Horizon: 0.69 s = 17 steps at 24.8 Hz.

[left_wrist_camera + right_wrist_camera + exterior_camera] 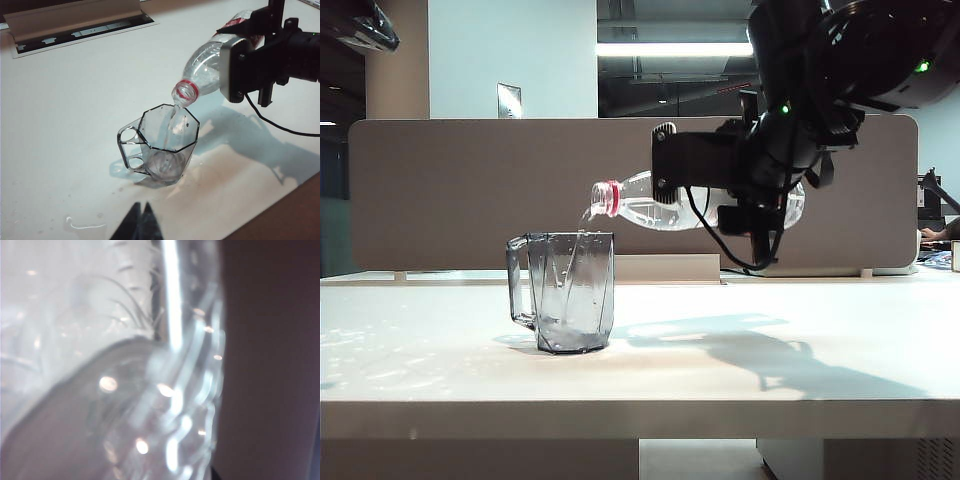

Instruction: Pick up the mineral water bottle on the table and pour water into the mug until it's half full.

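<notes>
White table fills the scene, beige partition behind it, recessed cable tray along the far edge. Right gripper sits above the tabletop, jaws clamped across the body of the mineral water bottle, which lies near horizontal, neck out past the fingers and tipped slightly down. Red neck ring and open mouth hang just over the rim of the mug, which stands upright on the table below and beyond the fingertips, handle on the side away from the gripper. Thin stream of water runs from mouth into mug; shallow pool at the bottom. Right wrist view is only blurred clear plastic. Left gripper is well above and away from the mug, dark fingertips close together, holding nothing. Small droplets on the table below those fingertips.
</notes>
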### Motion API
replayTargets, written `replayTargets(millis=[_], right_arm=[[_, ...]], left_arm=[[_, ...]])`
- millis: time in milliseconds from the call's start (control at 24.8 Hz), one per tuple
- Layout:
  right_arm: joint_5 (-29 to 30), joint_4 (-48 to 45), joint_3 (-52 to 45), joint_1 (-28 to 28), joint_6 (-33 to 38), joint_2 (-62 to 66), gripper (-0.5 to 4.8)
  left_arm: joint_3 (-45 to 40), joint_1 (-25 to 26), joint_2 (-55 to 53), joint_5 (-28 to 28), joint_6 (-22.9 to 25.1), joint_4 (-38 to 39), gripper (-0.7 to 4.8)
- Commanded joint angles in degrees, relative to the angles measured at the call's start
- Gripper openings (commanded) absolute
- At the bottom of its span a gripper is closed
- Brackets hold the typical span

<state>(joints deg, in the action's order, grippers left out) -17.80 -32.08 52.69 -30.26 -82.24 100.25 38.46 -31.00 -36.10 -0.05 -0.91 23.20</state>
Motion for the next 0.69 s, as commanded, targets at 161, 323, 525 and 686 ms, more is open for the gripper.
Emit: replayTargets(millis=[161,323,525,686], right_arm=[[-0.5,-2.84,0.9,-0.11,-4.04,-0.79,2.29],[-0.5,-2.91,1.01,-0.11,-6.56,-0.79,2.3],[-0.72,-3.43,1.11,-0.11,-6.82,-0.79,2.29],[-0.7,-4.96,1.11,-0.11,-7.89,-0.79,2.29]], left_arm=[[0.22,0.02,0.07,0.26,0.07,-0.55,-0.01],[0.22,0.02,0.07,0.24,0.07,-0.55,-0.01],[0.22,0.02,0.07,0.24,0.07,-0.55,-0.01],[0.22,0.02,0.07,0.24,0.07,-0.55,-0.01]])
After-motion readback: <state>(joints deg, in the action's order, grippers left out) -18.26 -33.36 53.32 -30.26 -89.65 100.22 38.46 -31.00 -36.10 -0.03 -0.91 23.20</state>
